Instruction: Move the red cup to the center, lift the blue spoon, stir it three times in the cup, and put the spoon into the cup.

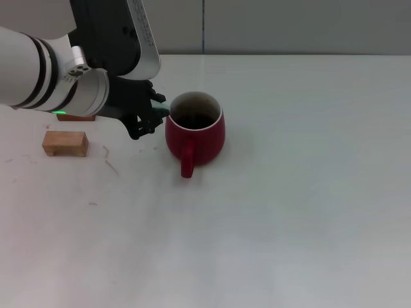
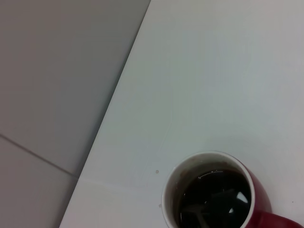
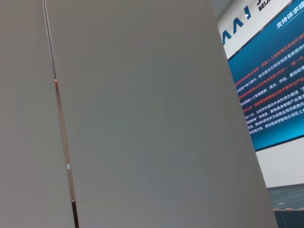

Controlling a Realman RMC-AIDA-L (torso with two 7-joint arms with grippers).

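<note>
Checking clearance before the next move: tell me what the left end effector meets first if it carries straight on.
The left end effector points at the red cup; it would probably meet the near rim first, though depth is unclear.

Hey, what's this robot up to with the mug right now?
The left gripper is at the rim of the red cup, holding the blue spoon by its pale handle, which just peeks out at the cup's edge. The cup holds dark liquid and stands on the white table. A wooden block lies beside the arm. The right arm is out of view.
</note>
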